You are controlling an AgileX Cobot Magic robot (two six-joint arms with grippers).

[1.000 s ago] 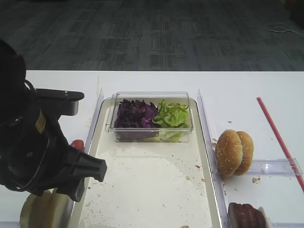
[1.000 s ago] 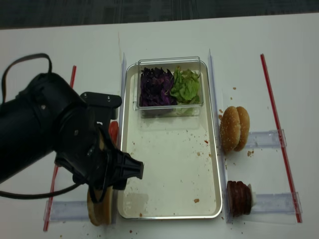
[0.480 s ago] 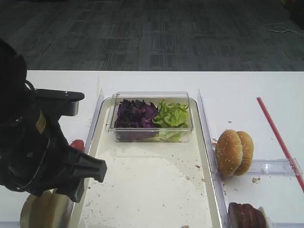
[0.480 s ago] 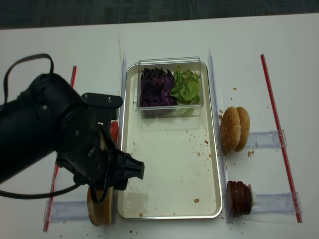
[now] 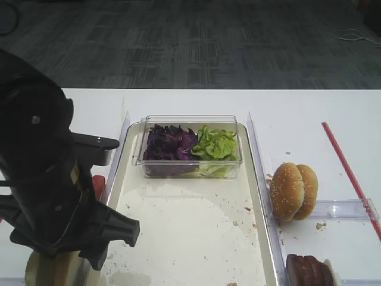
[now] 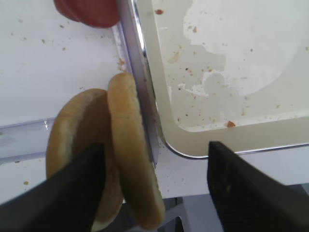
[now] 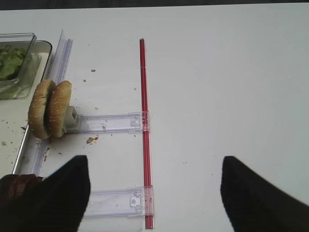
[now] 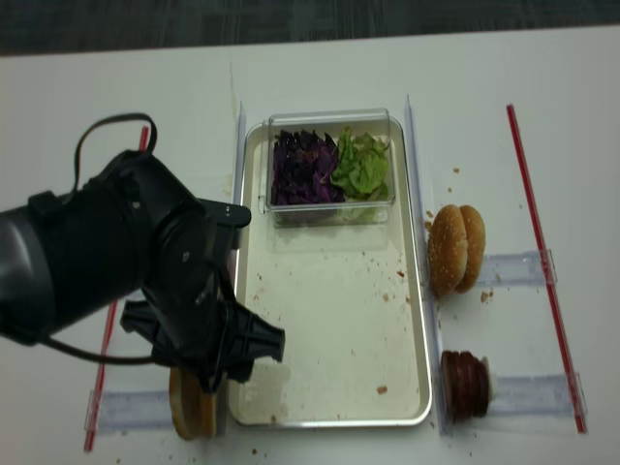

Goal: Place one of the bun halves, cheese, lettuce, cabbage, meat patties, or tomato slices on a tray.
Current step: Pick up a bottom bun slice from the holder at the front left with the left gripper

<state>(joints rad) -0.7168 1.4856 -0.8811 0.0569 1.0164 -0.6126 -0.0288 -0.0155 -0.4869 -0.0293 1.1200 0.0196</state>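
Note:
Two plain bun halves (image 6: 128,145) stand on edge side by side, just left of the tray (image 6: 217,140), against a clear rail. My left gripper (image 6: 155,147) is open and low over them. The right-hand half lies between its fingers, and the left finger (image 6: 72,193) overlaps the other half. From above, the black arm (image 8: 165,281) covers the gripper, and only the buns (image 8: 192,412) show under it. Tomato slices (image 6: 89,9) lie farther along the rail. Cabbage (image 5: 169,143) and lettuce (image 5: 215,143) fill a clear box on the tray (image 5: 178,238). My right gripper (image 7: 153,159) is open over bare table.
Two sesame buns (image 5: 293,192) stand on edge right of the tray, with meat patties (image 5: 306,271) stacked in front of them. A red strip (image 5: 348,173) runs along the table's right side, and clear rails (image 7: 111,121) branch from it. Crumbs dot the tray floor.
My left arm has moved straight down, over the plain bun halves, with its jaws at the same width. Nothing else has moved.

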